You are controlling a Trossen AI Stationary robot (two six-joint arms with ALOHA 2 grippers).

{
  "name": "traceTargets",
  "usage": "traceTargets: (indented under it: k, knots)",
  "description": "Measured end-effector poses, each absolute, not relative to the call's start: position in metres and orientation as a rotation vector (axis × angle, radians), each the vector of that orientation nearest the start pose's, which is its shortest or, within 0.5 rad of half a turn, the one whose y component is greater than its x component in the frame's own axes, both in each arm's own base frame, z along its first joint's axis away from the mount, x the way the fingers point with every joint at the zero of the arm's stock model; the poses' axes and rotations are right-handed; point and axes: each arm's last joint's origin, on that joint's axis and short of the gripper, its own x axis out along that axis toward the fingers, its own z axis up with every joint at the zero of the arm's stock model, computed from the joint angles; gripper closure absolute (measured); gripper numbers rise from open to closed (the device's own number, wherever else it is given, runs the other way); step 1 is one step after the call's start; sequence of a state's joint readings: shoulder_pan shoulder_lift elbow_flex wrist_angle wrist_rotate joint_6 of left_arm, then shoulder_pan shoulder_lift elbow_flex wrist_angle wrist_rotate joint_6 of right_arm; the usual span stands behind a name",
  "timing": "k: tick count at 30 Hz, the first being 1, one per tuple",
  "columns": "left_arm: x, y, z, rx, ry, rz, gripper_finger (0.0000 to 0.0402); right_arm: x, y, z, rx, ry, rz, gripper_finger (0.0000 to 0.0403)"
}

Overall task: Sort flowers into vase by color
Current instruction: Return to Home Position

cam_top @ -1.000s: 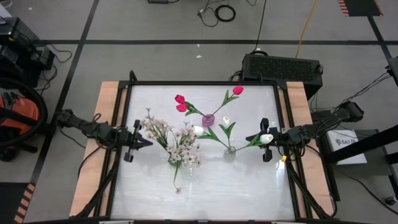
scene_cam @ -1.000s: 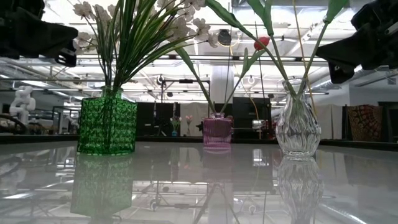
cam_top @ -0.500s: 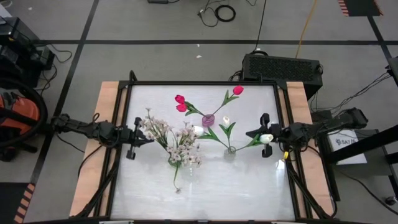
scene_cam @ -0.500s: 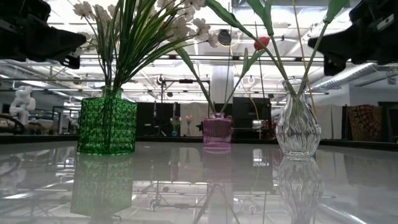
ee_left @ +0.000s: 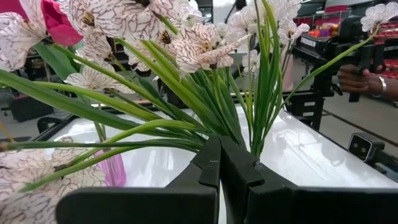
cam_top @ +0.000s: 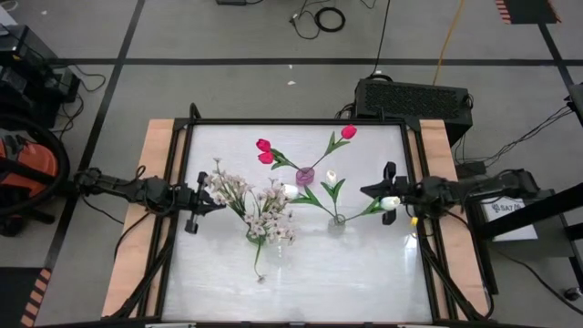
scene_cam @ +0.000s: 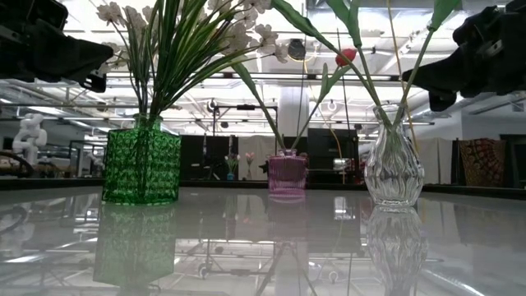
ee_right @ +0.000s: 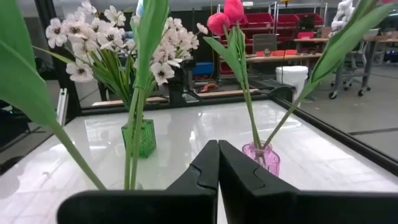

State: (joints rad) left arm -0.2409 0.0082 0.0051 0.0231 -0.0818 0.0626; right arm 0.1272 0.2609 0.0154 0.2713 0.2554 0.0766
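The glossy white tabletop [cam_top: 301, 273] is basically a mirror, you can see the vases reflected in it, and there are bare wooden strips [cam_top: 157, 146] down both sides. Cream blossoms [cam_top: 246, 196] sit in the green vase [scene_cam: 141, 165], pink-red tulips [cam_top: 264, 150] in the little pink vase [scene_cam: 288, 175] farther back, and white tulips [cam_top: 332, 175] in the transparent vase [scene_cam: 394, 171]. The left gripper [ee_left: 219, 146] hangs just left of the cream spray, fingers pressed together on nothing. The right gripper [ee_right: 217, 149] is near the right edge beside a white bloom, also closed and empty. Grey floor with black tape lines, a black box [cam_top: 413, 96] behind the table, loose cables [cam_top: 323, 16], and an orange vacuum [cam_top: 27, 173] off to the left.
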Motion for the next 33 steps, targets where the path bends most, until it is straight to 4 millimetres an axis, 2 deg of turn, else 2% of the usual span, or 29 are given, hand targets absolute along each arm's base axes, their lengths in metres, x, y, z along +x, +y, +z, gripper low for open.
traceTargets:
  k: [5, 12, 18, 29, 33]
  knots:
    - [0.096, -0.021, 0.167, 0.055, -0.026, -0.158, 0.0396, 0.105, 0.006, 0.175, 0.101, -0.058, -0.123, 0.0403]
    - [0.096, -0.021, 0.168, 0.054, -0.032, -0.157, 0.0396, 0.096, 0.008, 0.175, 0.094, -0.078, -0.019, 0.0403]
    - [0.096, -0.021, 0.168, 0.053, -0.037, -0.154, 0.0396, 0.096, 0.009, 0.171, 0.099, -0.043, 0.041, 0.0403]
    - [0.096, -0.021, 0.168, 0.053, -0.041, -0.147, 0.0396, 0.096, 0.008, 0.172, 0.12, -0.043, 0.025, 0.0403]
    - [0.096, -0.021, 0.168, 0.052, -0.041, -0.147, 0.0396, 0.096, 0.01, 0.171, 0.153, -0.028, 0.081, 0.0403]
